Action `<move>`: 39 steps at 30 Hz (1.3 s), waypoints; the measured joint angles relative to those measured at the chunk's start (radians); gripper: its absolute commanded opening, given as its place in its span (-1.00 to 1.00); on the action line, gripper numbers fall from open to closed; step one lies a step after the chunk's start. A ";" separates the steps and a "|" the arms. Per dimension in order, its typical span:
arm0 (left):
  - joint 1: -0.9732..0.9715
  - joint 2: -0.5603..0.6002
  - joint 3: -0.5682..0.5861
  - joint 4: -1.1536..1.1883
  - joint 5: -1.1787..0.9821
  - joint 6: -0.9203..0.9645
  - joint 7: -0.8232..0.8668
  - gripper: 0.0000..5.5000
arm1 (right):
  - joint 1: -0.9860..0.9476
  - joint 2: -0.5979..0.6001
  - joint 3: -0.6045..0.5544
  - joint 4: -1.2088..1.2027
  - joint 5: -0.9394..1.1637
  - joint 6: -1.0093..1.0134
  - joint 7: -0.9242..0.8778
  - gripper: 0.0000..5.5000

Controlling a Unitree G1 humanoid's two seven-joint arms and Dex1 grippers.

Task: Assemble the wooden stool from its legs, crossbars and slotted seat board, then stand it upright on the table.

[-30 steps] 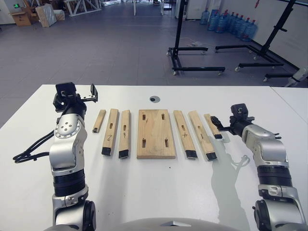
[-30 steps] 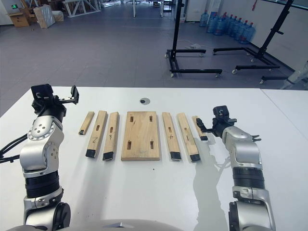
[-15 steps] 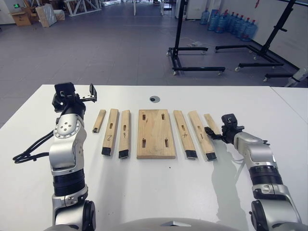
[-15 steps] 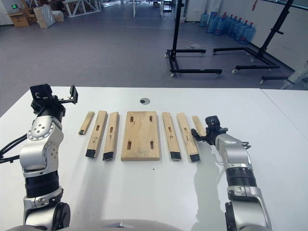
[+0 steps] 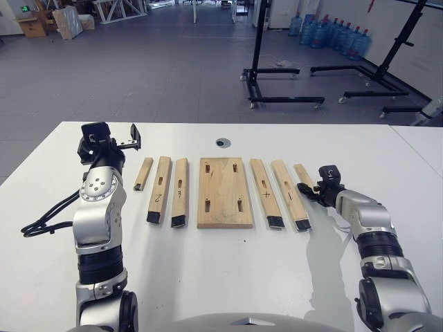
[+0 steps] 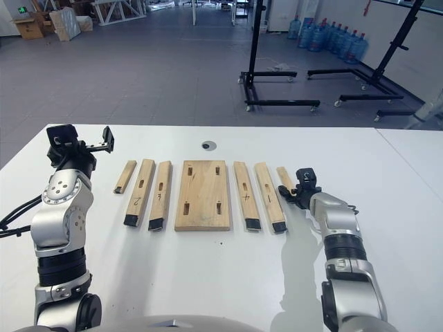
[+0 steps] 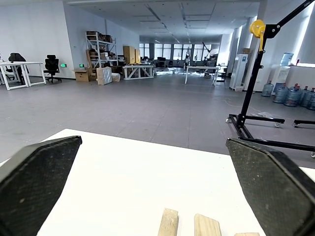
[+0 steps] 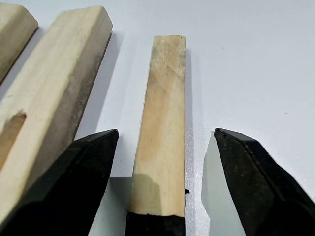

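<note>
A slotted seat board [image 5: 224, 192] lies flat mid-table. Left of it are two legs [image 5: 158, 188] [image 5: 179, 191] and a short crossbar [image 5: 142, 173]. To its right lie two more legs [image 5: 266, 191] [image 5: 290, 193] and a second short crossbar [image 5: 302, 174]. My right gripper [image 5: 309, 191] sits low at that crossbar's near end. Seen from the right wrist, the crossbar [image 8: 163, 123] lies between the open fingers [image 8: 74, 182], untouched by either. My left gripper [image 5: 131, 137] is raised beyond the left crossbar, open and empty, its fingers [image 7: 34, 182] spread wide above the crossbar end [image 7: 169, 223].
The white table [image 5: 228, 277] has a small round hole [image 5: 222, 142] behind the board. A black cable [image 5: 41, 221] loops beside my left arm. Black rolling stands [image 5: 284, 83] are on the floor beyond the far edge.
My right gripper has moved left and down to straddle the near end of the right short crossbar. The left arm has barely shifted.
</note>
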 measured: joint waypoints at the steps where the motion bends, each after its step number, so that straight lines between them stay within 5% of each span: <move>1: 0.000 0.000 0.000 0.000 0.000 -0.001 0.000 0.96 | 0.009 0.000 -0.003 -0.015 0.001 0.015 -0.004 0.06; 11: -0.001 0.000 0.000 0.000 0.000 -0.009 0.000 0.96 | 0.002 0.008 0.009 0.004 0.000 -0.002 -0.007 -0.52; 20: -0.001 0.005 0.004 0.000 0.000 -0.009 0.000 0.96 | 0.000 0.011 0.000 0.011 0.006 -0.014 -0.009 -0.53; 26: -0.004 0.019 0.026 0.014 -0.021 -0.013 -0.024 0.96 | -0.012 0.004 -0.130 -0.022 0.072 -0.064 -0.023 -0.53; 31: -0.070 0.034 0.164 0.000 -0.415 0.122 -0.228 0.96 | -0.175 -0.123 -0.233 -0.191 0.140 -0.164 0.027 -0.53; 35: -0.205 -0.033 0.196 -0.009 -0.876 0.281 -0.327 0.96 | -0.224 -0.046 -0.017 -0.407 0.176 -0.188 0.178 -0.53; 39: -0.228 -0.132 0.164 0.075 -1.069 0.334 -0.267 0.96 | -0.176 0.118 0.240 -0.498 0.113 -0.275 0.220 -0.53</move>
